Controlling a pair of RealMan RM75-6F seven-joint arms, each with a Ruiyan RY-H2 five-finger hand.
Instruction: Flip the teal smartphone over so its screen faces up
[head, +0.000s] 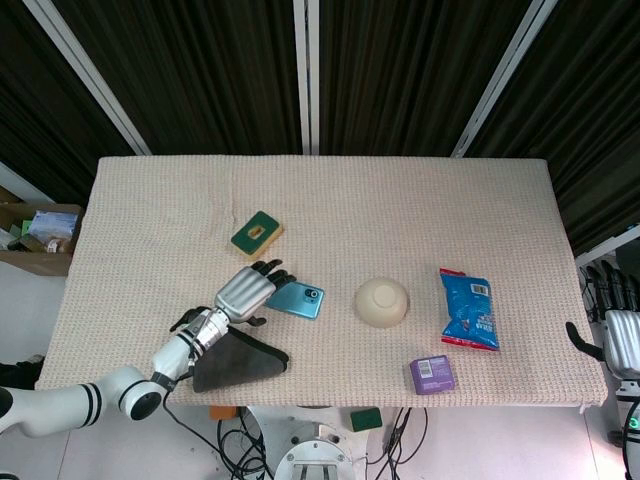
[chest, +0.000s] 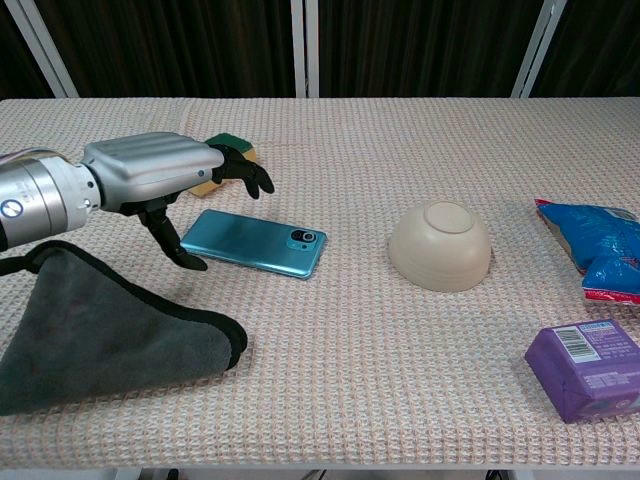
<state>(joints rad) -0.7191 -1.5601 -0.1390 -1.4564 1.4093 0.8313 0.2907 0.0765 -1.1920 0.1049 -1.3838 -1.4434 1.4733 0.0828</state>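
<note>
From the head view, the left hand (head: 243, 293) hangs over the near end of the flat teal smartphone (head: 296, 298), fingers apart, holding nothing. The phone lies camera side up on the woven beige counter (head: 400, 200), so the flip is not done yet. The right hand (head: 622, 340) waits off the far right edge; its fingers are apart. The phone is thin and flat, so the fingers could slide off or push it away.

From the chest view, the dark grey folded cloth (chest: 90, 330) lies just beside the left hand (chest: 165, 172) and could snag the thumb. A green and yellow sponge (chest: 228, 150) sits behind the fingers. The upside-down cream bowl (chest: 440, 245), blue snack bag (chest: 590, 245) and purple box (chest: 590, 365) are well apart from the phone.
</note>
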